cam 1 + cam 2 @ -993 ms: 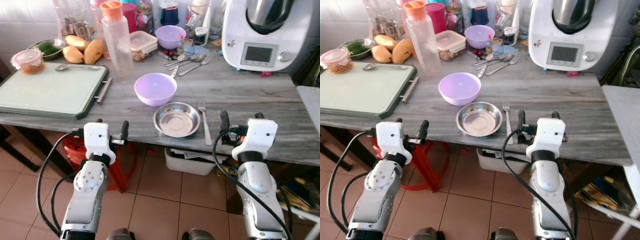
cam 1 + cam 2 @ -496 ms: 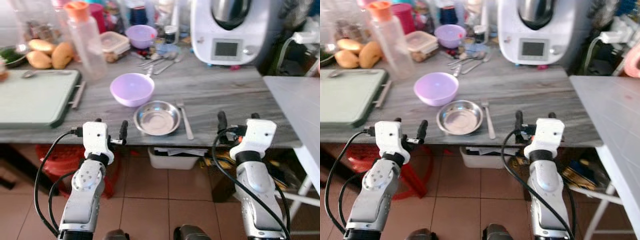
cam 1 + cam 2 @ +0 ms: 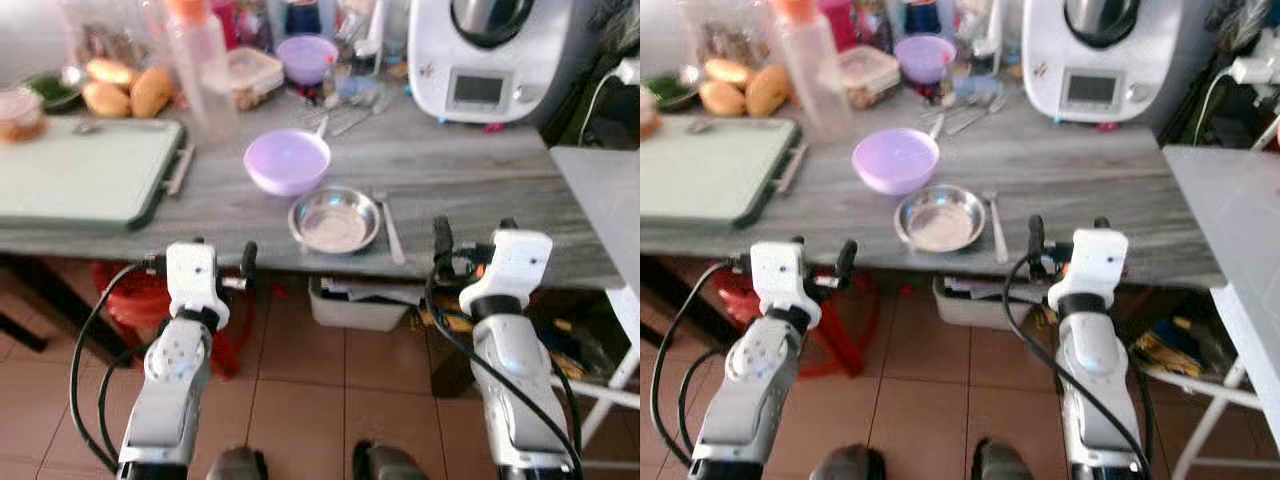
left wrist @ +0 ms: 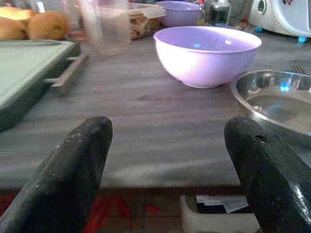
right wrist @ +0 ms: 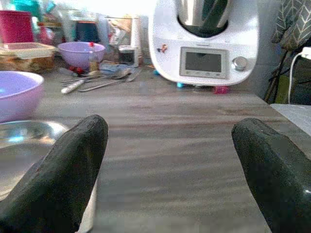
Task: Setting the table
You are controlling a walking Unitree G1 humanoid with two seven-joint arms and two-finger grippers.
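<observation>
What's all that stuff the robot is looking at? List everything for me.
Table: one, grey wood grain.
Bowls: two, lilac; one near the steel dish, one at the back.
Steel dish: one, silver, near the front edge.
Fork: one, silver, right of the dish.
Tray: one, pale green, left.
Bottle: one, clear, orange cap.
Kitchen machine: one, white, back right.
Left tool, right tool: black fingers, both open, before the table edge.

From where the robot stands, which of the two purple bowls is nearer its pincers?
The larger purple bowl, right behind the steel dish near the table's front edge. The smaller purple bowl sits far back among the clutter.
</observation>
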